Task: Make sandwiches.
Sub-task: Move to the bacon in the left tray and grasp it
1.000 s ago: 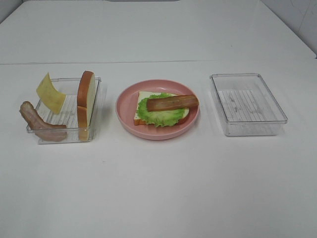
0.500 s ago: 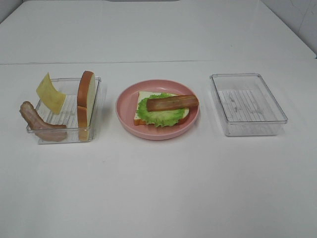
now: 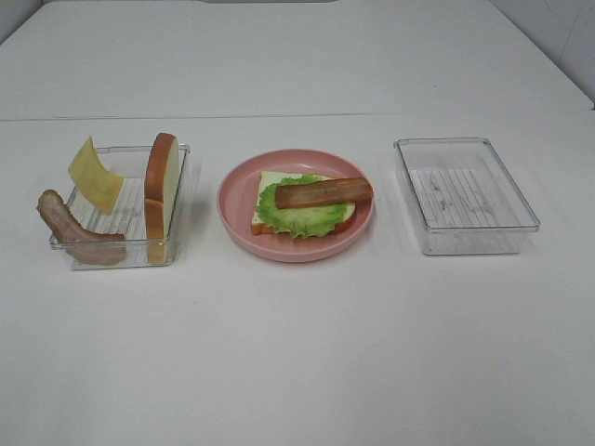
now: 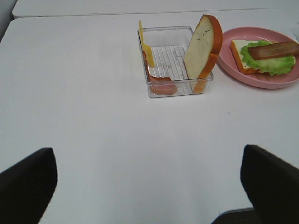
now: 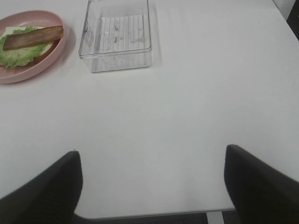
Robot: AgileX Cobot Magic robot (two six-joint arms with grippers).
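Left tool (image 4: 145, 156): both dark fingers stand spread wide, with only bare tabletop (image 3: 297, 353) showing between them. The tool grips nothing and touches no object. It lies well apart from the pink plate (image 3: 232, 218), on that plate's left side.

Right tool (image 5: 152, 154): fingers likewise parted and empty, with bare tabletop between them, well apart from the plate on its right side. Neither tool touches the tabletop.

Pink plate, at the middle of the tabletop: carries the partly built sandwich (image 3: 307, 206). A flat bread slice (image 3: 270, 181), white with an orange-brown crust, lies on the plate. A ruffled green lettuce leaf (image 3: 296, 221) covers most of the slice and overhangs its near edge. The first bacon strip (image 3: 323, 192), brown, lies across the lettuce, its right end reaching toward the plate's right rim.

Left of the plate, just beside it but apart: the left clear tray (image 3: 181, 150), which holds the other parts. An upright bread slice (image 3: 163, 181) stands on edge against the tray wall nearest the plate. A pale-yellow cheese square (image 3: 95, 174) leans tilted at the wall farthest from the plate, rising above the rim. The second bacon strip (image 3: 70, 228) lies curved in the tray's near corner farthest from the plate, one end sticking out over the rim.

Right of the plate, near it but apart: the right clear tray (image 3: 474, 240), with a ribbed floor.
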